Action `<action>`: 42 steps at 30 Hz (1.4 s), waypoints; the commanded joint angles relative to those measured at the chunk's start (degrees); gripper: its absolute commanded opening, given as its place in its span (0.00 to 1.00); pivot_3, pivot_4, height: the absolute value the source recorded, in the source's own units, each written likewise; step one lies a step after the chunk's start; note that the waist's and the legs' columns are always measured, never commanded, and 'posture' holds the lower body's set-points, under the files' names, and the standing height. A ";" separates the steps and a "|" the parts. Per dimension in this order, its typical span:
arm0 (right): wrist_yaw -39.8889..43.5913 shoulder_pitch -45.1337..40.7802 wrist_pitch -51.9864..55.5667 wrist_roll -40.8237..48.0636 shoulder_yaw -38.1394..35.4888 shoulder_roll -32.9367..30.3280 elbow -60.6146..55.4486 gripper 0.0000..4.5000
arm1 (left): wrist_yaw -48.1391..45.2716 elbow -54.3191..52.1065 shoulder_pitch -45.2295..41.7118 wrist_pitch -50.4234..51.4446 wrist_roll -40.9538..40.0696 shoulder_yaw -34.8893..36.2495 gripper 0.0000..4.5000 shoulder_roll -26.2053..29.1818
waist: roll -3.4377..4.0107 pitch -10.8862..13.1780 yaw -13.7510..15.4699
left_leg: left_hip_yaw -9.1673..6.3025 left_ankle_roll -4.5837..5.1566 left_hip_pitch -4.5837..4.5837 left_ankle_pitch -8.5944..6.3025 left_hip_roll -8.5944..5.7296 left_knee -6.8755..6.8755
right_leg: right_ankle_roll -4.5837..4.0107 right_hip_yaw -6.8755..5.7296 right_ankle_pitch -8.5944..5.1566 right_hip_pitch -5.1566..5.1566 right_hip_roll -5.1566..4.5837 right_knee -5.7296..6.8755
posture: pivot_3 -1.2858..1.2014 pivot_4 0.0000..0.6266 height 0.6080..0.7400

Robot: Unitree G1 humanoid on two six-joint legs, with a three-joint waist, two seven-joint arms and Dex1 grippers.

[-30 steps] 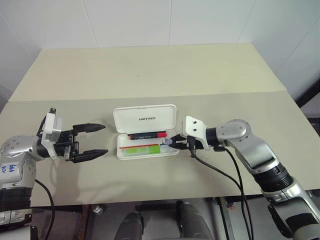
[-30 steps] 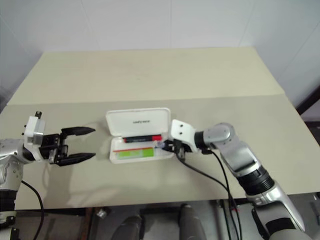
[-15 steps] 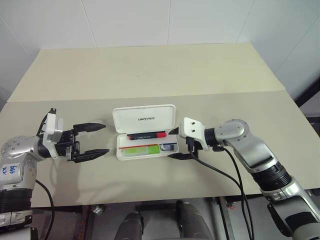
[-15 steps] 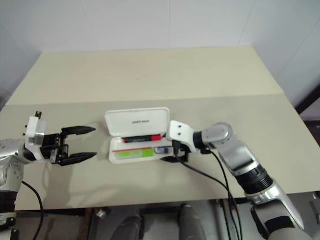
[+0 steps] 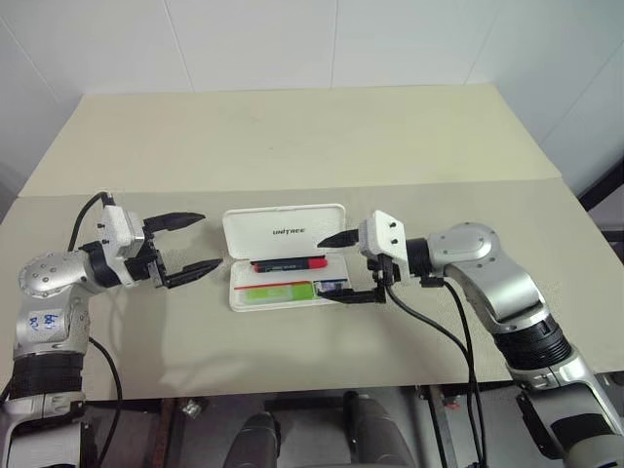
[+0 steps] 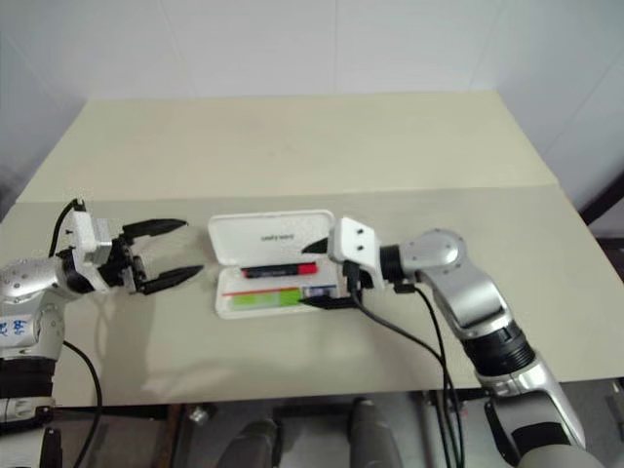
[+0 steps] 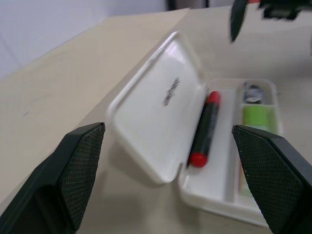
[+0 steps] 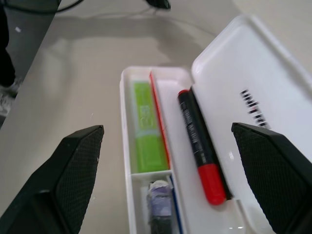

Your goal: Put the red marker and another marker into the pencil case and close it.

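Both arms are silver-grey metal with rounded joint housings and ribbed black sleeves near the forearms. Each wrist carries a white blocky camera housing, and beyond it a black tool with two tapered, pointed fingers whose inner faces are finely cross-hatched. The left tool [image 5: 181, 246] has a black cable looping behind its wrist; the left arm bears a white sticker with blue writing. The right tool [image 5: 341, 266] trails black cables hanging off the desk [image 5: 292, 136].

One pencil case [image 5: 284, 255] lies open on the surface [image 5: 292, 146]. Inside it are two markers: one red marker [image 5: 288, 262] and one black marker [image 5: 278, 292]. One small dark item [image 8: 158, 207] sits in the case's right compartment. Two tools: left tool [image 5: 185, 245], right tool [image 5: 343, 267].
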 commanded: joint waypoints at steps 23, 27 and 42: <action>1.02 4.53 0.74 13.79 -11.52 -1.23 -4.23 1.00 | 5.41 48.94 -29.97 -23.33 17.79 -8.26 0.01 -3.16 | -0.02 -0.01 0.31 | -0.02 0.01 -0.54 -0.01 -0.04 0.06 | 0.17 -0.07 0.09 -0.33 -0.02 -0.04 | 0.52 0.24 1.00; 1.64 4.28 -0.24 13.42 -11.21 -1.38 -3.12 1.00 | 7.93 51.70 -32.43 -23.52 19.72 -8.95 0.01 -5.95 | -0.02 -0.01 0.18 | -0.02 0.01 -0.54 -0.01 -0.05 0.09 | 0.21 -0.07 0.12 -0.30 -0.02 0.02 | 0.52 0.24 1.00; 3.59 4.94 -0.42 14.55 -12.46 -3.33 -2.39 1.00 | -15.69 47.38 -31.42 -20.69 11.35 -3.59 0.01 -8.81 | -0.02 -0.01 0.23 | -0.02 0.01 -0.55 -0.01 -0.05 0.10 | 0.21 -0.06 0.12 -0.30 -0.02 0.05 | 0.52 0.24 1.00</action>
